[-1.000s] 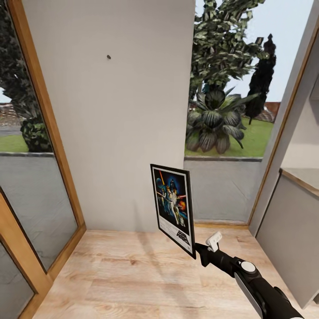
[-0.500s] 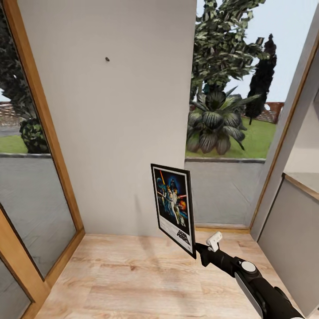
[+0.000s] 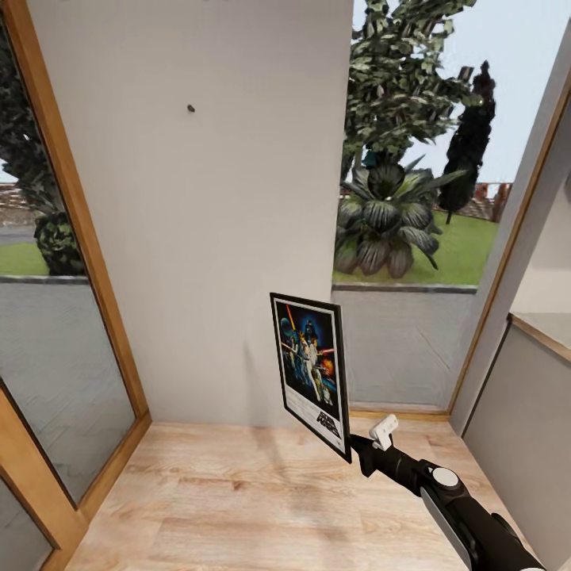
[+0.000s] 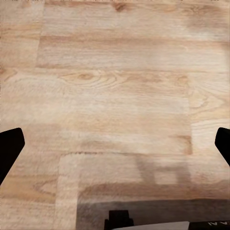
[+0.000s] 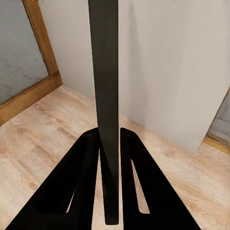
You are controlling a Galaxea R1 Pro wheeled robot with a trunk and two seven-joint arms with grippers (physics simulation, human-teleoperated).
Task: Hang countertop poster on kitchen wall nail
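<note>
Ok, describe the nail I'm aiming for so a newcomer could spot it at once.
Find the plain light-grey wall panel between the wood-framed window and the garden view. High on it, left of centre, well above the poster, is the wall nail: the one tiny dark speck on it.

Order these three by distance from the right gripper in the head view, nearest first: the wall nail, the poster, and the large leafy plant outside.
1. The poster: held in the right gripper, upright.
2. The wall nail: high on the grey wall, up-left.
3. The leafy plant: outside, beyond the window.
</note>
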